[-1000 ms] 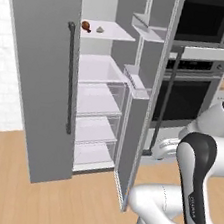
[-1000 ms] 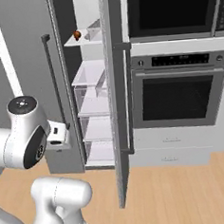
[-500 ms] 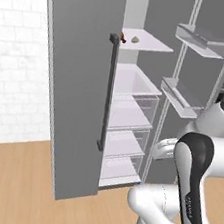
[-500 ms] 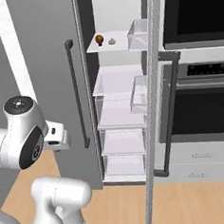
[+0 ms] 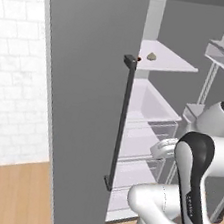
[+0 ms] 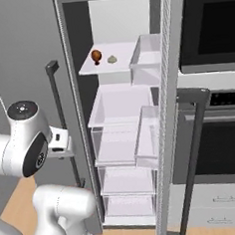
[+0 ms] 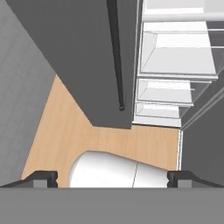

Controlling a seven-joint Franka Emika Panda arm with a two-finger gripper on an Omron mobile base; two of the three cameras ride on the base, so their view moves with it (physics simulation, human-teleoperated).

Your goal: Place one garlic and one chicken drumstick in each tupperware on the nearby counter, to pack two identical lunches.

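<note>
— Top shelf of the open fridge: white, flat, at about door-handle height?
— Yes. Carries a reddish-brown chicken drumstick and a pale garlic, just beside each other, near the shelf's left front.
— And seen from the left side?
— Same shelf, with the garlic close to the door edge.
— Below?
— Clear drawers, stacked. Beneath all, light wooden floor.
</note>
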